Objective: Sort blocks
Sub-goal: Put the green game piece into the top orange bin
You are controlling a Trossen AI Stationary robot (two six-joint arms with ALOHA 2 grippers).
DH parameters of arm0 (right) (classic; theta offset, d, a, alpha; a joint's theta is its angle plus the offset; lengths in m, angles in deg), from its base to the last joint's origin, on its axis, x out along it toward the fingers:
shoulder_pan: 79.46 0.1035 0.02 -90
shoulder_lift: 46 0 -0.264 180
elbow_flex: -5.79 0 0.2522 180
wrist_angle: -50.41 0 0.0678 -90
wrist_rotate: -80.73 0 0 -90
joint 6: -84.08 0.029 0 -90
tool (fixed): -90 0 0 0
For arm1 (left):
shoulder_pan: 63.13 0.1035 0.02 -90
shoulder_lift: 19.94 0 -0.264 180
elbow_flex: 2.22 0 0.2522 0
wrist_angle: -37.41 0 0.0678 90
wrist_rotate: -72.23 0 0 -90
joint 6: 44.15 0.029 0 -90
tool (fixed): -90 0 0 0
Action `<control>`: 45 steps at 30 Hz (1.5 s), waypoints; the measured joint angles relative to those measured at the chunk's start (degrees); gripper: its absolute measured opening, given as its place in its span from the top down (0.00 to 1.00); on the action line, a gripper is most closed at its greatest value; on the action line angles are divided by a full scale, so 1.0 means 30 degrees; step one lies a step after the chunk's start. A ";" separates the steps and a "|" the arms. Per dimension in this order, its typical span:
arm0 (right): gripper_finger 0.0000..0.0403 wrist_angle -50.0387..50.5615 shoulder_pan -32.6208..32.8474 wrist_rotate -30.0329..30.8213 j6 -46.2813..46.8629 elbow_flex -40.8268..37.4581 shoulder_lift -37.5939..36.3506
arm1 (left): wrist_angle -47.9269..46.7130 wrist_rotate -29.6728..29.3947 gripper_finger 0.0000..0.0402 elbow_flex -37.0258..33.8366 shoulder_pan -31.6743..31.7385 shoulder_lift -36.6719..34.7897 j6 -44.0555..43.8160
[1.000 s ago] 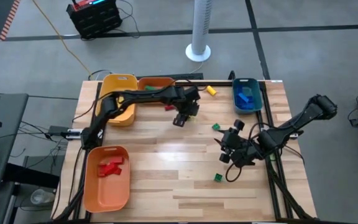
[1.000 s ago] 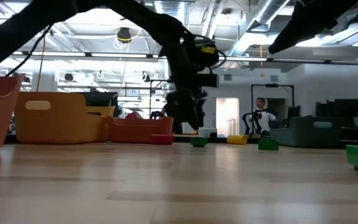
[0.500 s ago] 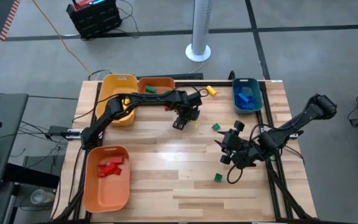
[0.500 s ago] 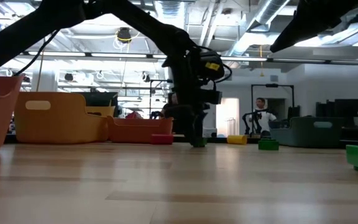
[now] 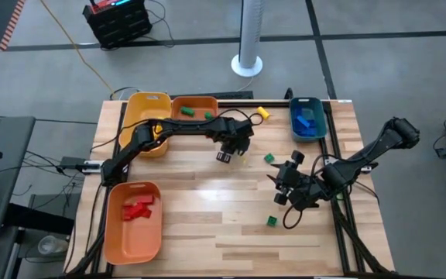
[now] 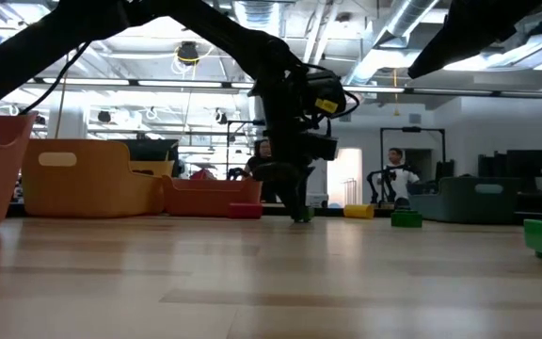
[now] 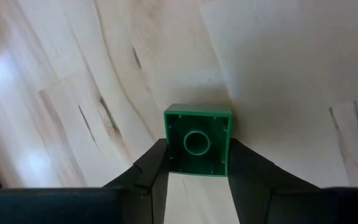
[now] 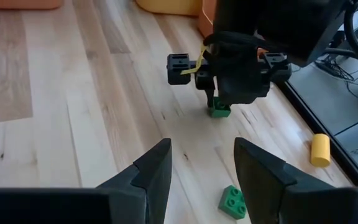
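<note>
Left gripper (image 7: 197,171) clamped on a green block (image 7: 198,140).
Your right gripper (image 8: 202,171), jaws apart, waits in the air, well to the right of that block.

**Where my four cameras look**

One looks straight down on my whole bench (image 5: 207,209). One sits at bench level, facing the room. My left wrist camera is close on a green block (image 7: 197,140); my right sees it from farther off.

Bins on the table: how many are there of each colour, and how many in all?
Orange bins: 2
Yellow bin: 1
Teal bin: 1
Total: 4
</note>
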 joint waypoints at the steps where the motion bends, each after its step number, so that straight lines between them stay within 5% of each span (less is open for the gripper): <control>1: 0.55 0.0000 0.0000 -0.0020 0.0007 0.0000 0.0000 | -0.0020 -0.0054 0.70 0.0000 0.0006 0.0000 -0.0106; 24: 0.55 -0.0177 0.0000 -0.0534 0.0698 0.0000 0.0007 | -0.1442 0.0137 0.70 0.1392 0.0789 -0.1979 -0.1471; 29: 0.55 -0.0113 0.0000 -0.0145 0.1297 0.0000 0.0007 | -0.2801 0.1582 0.70 0.1311 0.1210 -0.3135 -0.2490; 45: 0.55 -0.1908 0.1172 0.1741 0.3147 -0.1247 0.1264 | -0.3629 0.1815 0.70 -0.6267 0.0508 -0.9339 -0.5022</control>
